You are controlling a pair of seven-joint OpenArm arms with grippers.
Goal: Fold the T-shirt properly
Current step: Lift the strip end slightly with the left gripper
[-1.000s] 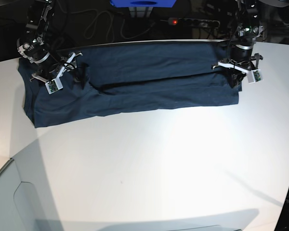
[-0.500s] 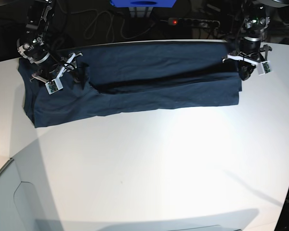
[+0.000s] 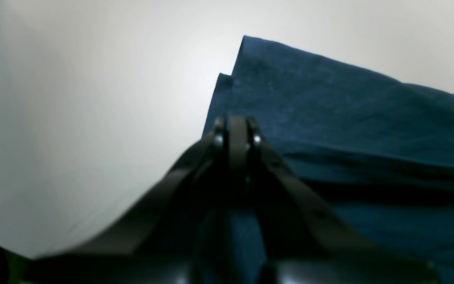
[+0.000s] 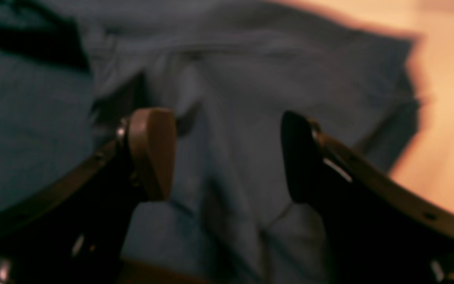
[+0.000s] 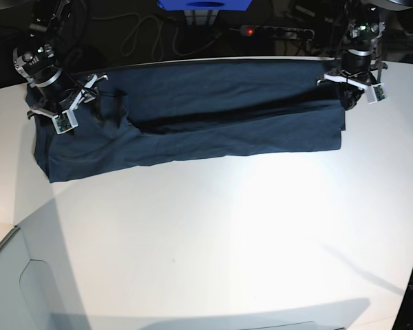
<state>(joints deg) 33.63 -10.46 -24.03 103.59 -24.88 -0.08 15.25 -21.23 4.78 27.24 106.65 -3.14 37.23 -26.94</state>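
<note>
1. I saw the T-shirt (image 5: 220, 113) lying as a long dark navy band across the upper part of the base view, reaching from the upper left almost to the upper right of the frame. It rested flat on the white table (image 5: 213, 234).
2. A dark crease ran along its length in the base view, where one layer lay doubled over another. The left end looked rumpled, with a flap standing up near the arm there.
3. In the left wrist view the cloth filled the right half of the frame, and two stacked corners showed at upper centre, one edge peeking out from behind the other.
4. The left gripper (image 3: 235, 130) had its fingers pressed together. In the base view it sat at the upper right, over the far right end of the shirt (image 5: 349, 96). Whether any cloth was pinched between the tips, I could not tell.
5. The right gripper (image 4: 227, 154) stood with its fingers well apart and nothing between them, blurred cloth folds beneath. In the base view it hung at the upper left, above the rumpled end (image 5: 89, 96).
6. Behind the table, at the top of the base view, I noted a power strip (image 5: 275, 31) with a red light, beside a blue box (image 5: 203, 5).
</note>
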